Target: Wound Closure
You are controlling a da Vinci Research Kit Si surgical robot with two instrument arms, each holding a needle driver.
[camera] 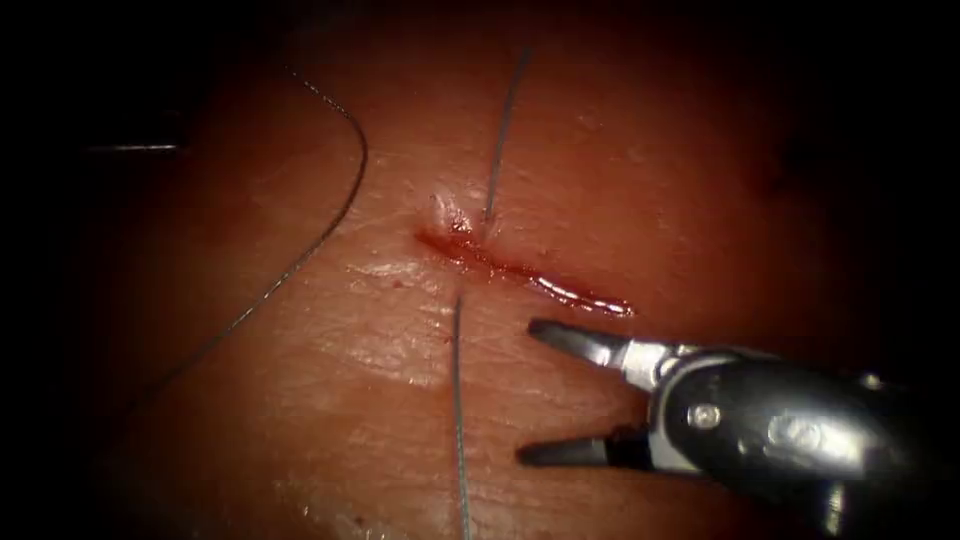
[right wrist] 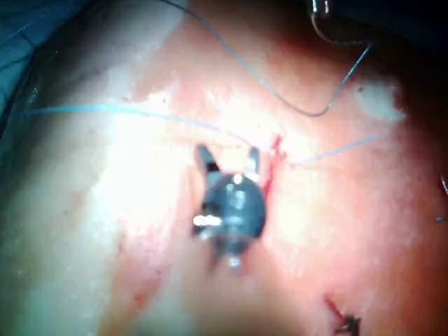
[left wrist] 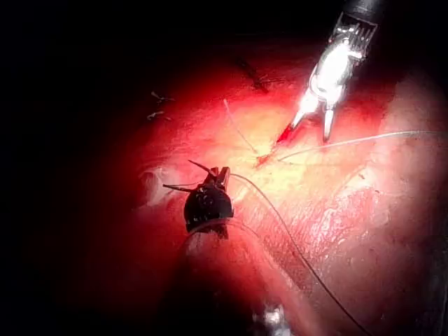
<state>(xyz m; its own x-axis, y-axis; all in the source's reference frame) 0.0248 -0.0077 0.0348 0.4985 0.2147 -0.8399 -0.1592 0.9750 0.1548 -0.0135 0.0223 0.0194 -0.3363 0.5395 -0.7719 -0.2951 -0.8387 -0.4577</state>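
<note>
The cut (camera: 520, 272) runs slanting across the tissue (camera: 400, 350), wet with red fluid. A thread (camera: 503, 130) enters the tissue just above the cut's left end and comes out below it, trailing down (camera: 458, 420). The right tool (camera: 527, 390) hovers below the cut's right end, jaws open, holding nothing; it is also in the right wrist view (right wrist: 228, 157) and the left wrist view (left wrist: 306, 136). The left tool (left wrist: 178, 175) is dark, its jaws holding the curved needle; thread (left wrist: 280, 227) passes beside it. The needle (right wrist: 329, 35) is away from the cut.
A long loop of thread (camera: 345, 200) curves over the tissue left of the cut. Short cut ends of thread (left wrist: 157, 98) and an earlier stitch (right wrist: 343, 323) lie farther along the tissue.
</note>
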